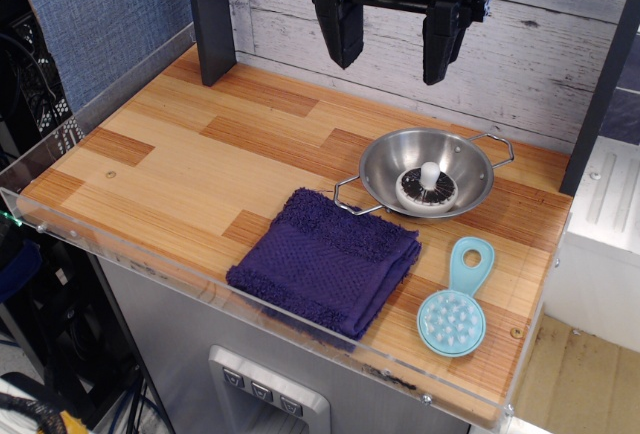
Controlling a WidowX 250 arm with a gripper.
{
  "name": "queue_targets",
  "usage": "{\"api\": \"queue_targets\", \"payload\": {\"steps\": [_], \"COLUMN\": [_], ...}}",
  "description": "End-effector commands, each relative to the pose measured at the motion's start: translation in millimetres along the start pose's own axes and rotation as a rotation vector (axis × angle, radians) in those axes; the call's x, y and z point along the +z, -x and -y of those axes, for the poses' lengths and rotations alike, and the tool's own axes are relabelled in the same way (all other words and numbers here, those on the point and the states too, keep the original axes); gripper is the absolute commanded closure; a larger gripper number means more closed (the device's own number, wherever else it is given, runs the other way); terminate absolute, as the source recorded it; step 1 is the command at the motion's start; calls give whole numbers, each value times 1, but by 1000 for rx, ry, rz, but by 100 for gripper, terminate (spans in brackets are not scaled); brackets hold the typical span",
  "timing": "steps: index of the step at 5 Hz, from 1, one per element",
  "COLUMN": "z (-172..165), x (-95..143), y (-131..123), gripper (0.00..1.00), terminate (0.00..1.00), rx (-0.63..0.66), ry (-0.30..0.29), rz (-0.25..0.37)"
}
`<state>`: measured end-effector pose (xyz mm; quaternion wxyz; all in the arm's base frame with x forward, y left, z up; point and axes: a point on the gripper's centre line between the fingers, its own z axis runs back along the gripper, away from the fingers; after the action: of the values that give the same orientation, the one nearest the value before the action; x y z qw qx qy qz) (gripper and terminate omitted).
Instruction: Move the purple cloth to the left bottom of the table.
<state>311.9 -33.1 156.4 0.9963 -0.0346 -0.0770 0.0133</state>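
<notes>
At the top centre of the frame the gripper (392, 39) hangs well above the desk (190, 164), pointing down, its two black fingers (340, 24) spread apart with nothing between them. The purple cloth (325, 262) lies folded at the lower centre, near the desk's front rim. Just above it sits a steel bowl (427, 170) holding a white piece, and to its right a light blue brush (455, 304).
</notes>
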Motion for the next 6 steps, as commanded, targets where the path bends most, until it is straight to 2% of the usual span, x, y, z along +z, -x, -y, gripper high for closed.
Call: {"api": "queue_targets", "payload": {"steps": [1,3,4,5,6], "z": [0,-12,-20,-23,-25], "x": [0,-15,-35,-63,-90], "y": [0,48,68,72,65], "gripper": [0,0,0,0,0], "terminate": [0,0,0,0,0], "rx": [0,-31,-49,-29,-3], "ry": [0,-29,-55,-85,-110], "rz": [0,-21,-42,-45,-71]}}
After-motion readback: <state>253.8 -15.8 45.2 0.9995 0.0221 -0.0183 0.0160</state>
